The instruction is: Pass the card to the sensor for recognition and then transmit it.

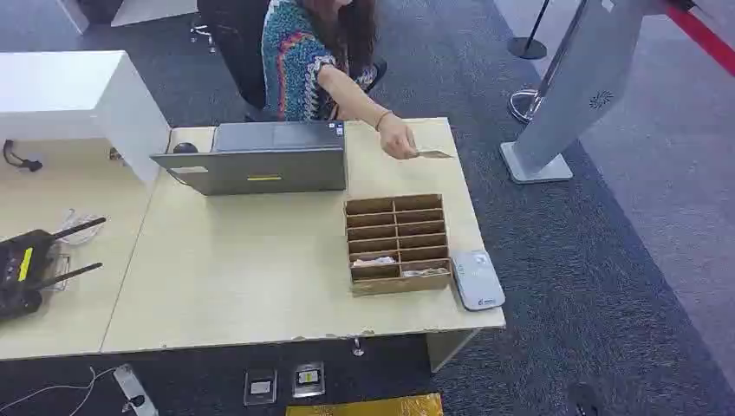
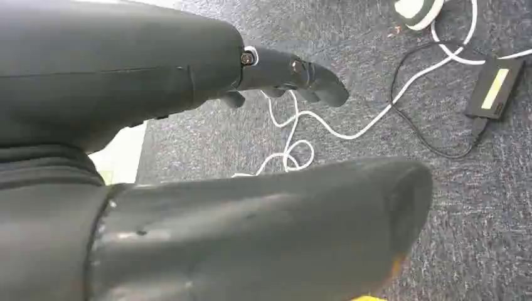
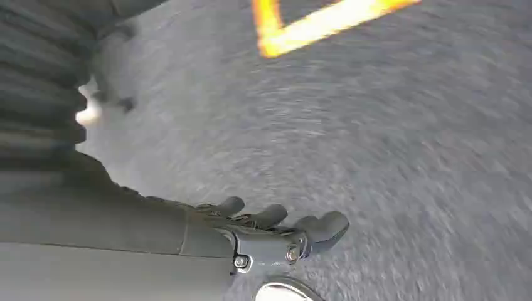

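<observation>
2 robot hands hang over grey carpet, both holding nothing: the left hand (image 2: 276,78) has its fingers loosely spread above a white cable (image 2: 326,125) and a black adapter (image 2: 492,88); the right hand (image 3: 276,235) has its fingers apart and lightly curled, the picture blurred. On the table (image 1: 260,286), a person's hand (image 1: 397,140) holds the card (image 1: 433,154) by one end, above the far right corner. Nearer stands a brown divided box (image 1: 397,243), and the white sensor (image 1: 478,279) lies just beside its right front corner. A grey laptop (image 1: 260,158) sits further back.
</observation>
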`<state>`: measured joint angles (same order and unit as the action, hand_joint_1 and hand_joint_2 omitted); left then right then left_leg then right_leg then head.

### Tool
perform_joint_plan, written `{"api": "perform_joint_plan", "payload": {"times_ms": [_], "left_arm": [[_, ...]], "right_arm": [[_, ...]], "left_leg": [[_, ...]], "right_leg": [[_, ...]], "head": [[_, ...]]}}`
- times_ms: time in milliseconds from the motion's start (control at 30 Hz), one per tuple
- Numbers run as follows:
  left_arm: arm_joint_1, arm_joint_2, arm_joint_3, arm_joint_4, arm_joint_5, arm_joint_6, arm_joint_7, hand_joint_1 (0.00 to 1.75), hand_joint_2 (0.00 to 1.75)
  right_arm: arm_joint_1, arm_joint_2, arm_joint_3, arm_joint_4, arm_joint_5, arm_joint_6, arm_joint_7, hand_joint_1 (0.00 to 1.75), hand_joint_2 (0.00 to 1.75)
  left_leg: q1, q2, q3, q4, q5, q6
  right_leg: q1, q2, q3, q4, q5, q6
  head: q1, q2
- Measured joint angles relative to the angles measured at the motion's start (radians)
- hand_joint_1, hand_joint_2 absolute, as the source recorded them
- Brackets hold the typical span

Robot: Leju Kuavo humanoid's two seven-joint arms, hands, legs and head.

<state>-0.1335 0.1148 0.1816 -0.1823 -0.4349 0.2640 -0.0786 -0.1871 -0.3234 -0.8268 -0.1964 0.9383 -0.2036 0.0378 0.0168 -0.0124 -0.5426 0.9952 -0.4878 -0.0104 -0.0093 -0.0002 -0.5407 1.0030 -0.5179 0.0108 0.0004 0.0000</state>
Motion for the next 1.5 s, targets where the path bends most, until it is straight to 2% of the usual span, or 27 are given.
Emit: {"api": "perform_joint_plan", "payload": {"times_ms": [100,200,300,467,667,833,900,1000,1067,1100,1167,1200,1267,1333,1367,1433,1500], "left_arm": [[0.0,0.002,0.0,0.0,0.0,0.0,-0.015,0.0,0.0],[0.0,0.006,0.0,0.0,0.001,0.0,-0.026,0.0,0.0],[-0.001,0.009,0.0,0.0,0.001,0.0,-0.032,0.0,0.0],[-0.001,0.01,0.0,0.0,0.006,0.004,-0.036,0.0,0.0],[-0.001,0.01,0.0,0.0,0.014,0.01,-0.044,0.0,0.0],[0.0,0.01,0.0,0.0,0.017,0.018,-0.044,0.0,0.0],[0.0,0.01,0.0,0.0,0.017,0.019,-0.044,0.0,0.0],[-0.006,0.011,0.0,0.0,0.014,0.02,-0.05,0.0,0.0],[-0.009,0.011,0.0,0.0,0.01,0.021,-0.056,0.0,0.0],[-0.008,0.011,0.0,0.0,0.001,0.019,-0.059,0.0,0.0],[-0.007,0.009,0.0,0.0,-0.012,0.017,-0.066,0.0,0.0],[-0.007,0.011,-0.001,0.0,-0.023,0.015,-0.072,0.0,0.0],[-0.007,0.013,-0.003,-0.001,-0.034,0.013,-0.08,0.0,0.0],[-0.008,0.013,-0.007,-0.002,-0.042,0.007,-0.085,0.0,0.0],[-0.008,0.013,-0.008,-0.002,-0.045,0.006,-0.087,0.0,0.0],[-0.019,0.013,-0.009,-0.002,-0.056,-0.002,-0.089,0.0,0.0],[-0.041,0.02,-0.012,-0.003,-0.068,-0.016,-0.089,0.0,0.0]], "right_arm": [[-0.041,-0.039,-0.052,-0.003,-0.124,-0.05,-0.041,0.0,1.75],[-0.105,-0.104,-0.112,-0.014,-0.217,-0.065,-0.065,0.0,1.75],[-0.16,-0.16,-0.153,-0.023,-0.246,-0.066,-0.066,0.0,1.75],[-0.243,-0.214,-0.234,-0.031,-0.299,-0.086,-0.096,0.0,1.75],[-0.419,-0.305,-0.24,-0.05,-0.396,-0.128,-0.172,0.0,1.75],[-0.526,-0.337,-0.231,-0.065,-0.453,-0.145,-0.234,0.0,1.75],[-0.602,-0.342,-0.2,-0.074,-0.486,-0.158,-0.289,0.0,1.75],[-0.789,-0.346,-0.082,-0.107,-0.496,-0.165,-0.387,0.0,1.75],[-0.863,-0.343,0.011,-0.135,-0.48,-0.159,-0.424,0.0,1.75],[-0.916,-0.337,0.09,-0.157,-0.468,-0.156,-0.427,0.0,1.75],[-0.978,-0.32,0.195,-0.186,-0.452,-0.166,-0.418,0.0,1.75],[-1.007,-0.303,0.317,-0.229,-0.431,-0.184,-0.413,0.0,1.75],[-1.047,-0.28,0.472,-0.285,-0.396,-0.222,-0.415,0.0,1.75],[-1.067,-0.262,0.578,-0.319,-0.352,-0.252,-0.417,0.0,1.75],[-1.07,-0.25,0.627,-0.331,-0.32,-0.271,-0.417,0.0,1.75],[-1.071,-0.209,0.758,-0.363,-0.163,-0.326,-0.423,0.0,1.75],[-1.074,-0.17,0.89,-0.398,-0.011,-0.337,-0.415,0.0,1.75]], "left_leg": [[-0.001,0.0,0.0,0.0,0.0,0.0],[-0.003,0.001,0.0,0.0,0.001,0.001],[-0.003,0.0,0.0,0.0,0.001,0.002],[-0.004,0.0,-0.001,0.0,0.002,0.003],[-0.005,0.001,-0.001,0.0,0.003,0.004],[-0.005,-0.002,-0.003,0.0,0.003,0.004],[-0.007,-0.002,-0.006,0.0,0.004,0.005],[-0.013,0.002,-0.006,0.0,0.005,0.007],[-0.012,0.0,-0.006,0.0,0.006,0.007],[-0.011,-0.004,-0.007,0.0,0.008,0.007],[-0.012,-0.005,-0.009,0.0,0.01,0.007],[-0.012,-0.006,-0.01,0.0,0.011,0.007],[-0.012,-0.006,-0.01,0.001,0.011,0.007],[-0.01,-0.006,-0.01,0.001,0.011,0.007],[-0.01,-0.006,-0.011,0.0,0.011,0.007],[-0.01,-0.005,-0.012,0.0,0.012,0.006],[-0.009,0.0,-0.011,0.0,0.012,0.005]], "right_leg": [[-0.001,0.0,0.0,0.0,0.0,0.001],[-0.003,0.0,0.0,0.0,0.001,0.002],[-0.003,-0.001,0.0,0.0,0.001,0.002],[-0.004,0.0,-0.001,0.001,0.002,0.003],[-0.005,-0.001,-0.001,0.001,0.002,0.003],[-0.005,-0.004,0.0,0.002,0.002,0.003],[-0.007,-0.004,-0.002,0.004,0.003,0.003],[-0.013,0.0,-0.008,0.01,0.003,0.004],[-0.012,-0.003,-0.007,0.01,0.003,0.004],[-0.012,-0.007,-0.006,0.01,0.003,0.004],[-0.012,-0.008,-0.009,0.01,0.003,0.004],[-0.012,-0.008,-0.011,0.012,0.004,0.004],[-0.012,-0.008,-0.011,0.012,0.004,0.004],[-0.01,-0.008,-0.011,0.012,0.004,0.004],[-0.009,-0.009,-0.01,0.012,0.004,0.004],[-0.01,-0.007,-0.013,0.013,0.005,0.003],[-0.009,-0.002,-0.014,0.013,0.006,0.002]], "head": [[0.0,0.0],[0.0,0.0],[0.0,0.0],[-0.001,0.0],[0.0,0.0],[0.0,0.0],[0.0,0.0],[-0.002,0.0],[0.0,0.0],[0.0,0.0],[0.002,0.0],[-0.001,0.0],[0.0,0.0],[0.001,0.0],[0.002,0.0],[0.001,0.0],[-0.001,0.0]]}}
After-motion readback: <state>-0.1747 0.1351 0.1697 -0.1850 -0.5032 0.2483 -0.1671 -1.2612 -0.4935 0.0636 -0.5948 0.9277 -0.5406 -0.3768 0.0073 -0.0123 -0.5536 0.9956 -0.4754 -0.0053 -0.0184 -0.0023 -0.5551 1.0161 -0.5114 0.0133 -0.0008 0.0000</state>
